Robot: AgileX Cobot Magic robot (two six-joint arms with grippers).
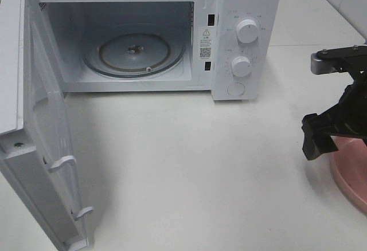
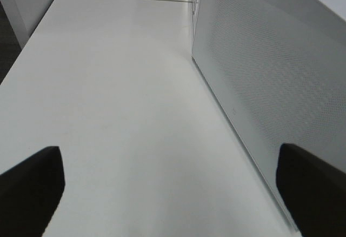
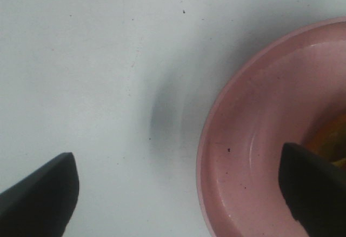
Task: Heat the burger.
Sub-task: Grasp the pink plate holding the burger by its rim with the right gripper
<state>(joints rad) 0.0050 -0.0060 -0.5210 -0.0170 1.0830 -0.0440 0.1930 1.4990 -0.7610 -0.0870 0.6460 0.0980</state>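
Right wrist: burger point(image 3: 332, 134) (orange sliver) mostly cut off

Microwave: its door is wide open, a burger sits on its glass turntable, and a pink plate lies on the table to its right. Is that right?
Not quite. The exterior high view shows the glass turntable bare. The rest holds: the microwave door is wide open and the pink plate lies on the table to its right.

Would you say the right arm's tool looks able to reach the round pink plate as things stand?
Likely yes: the open right tool hovers over the pink plate, at its rim, nothing between.
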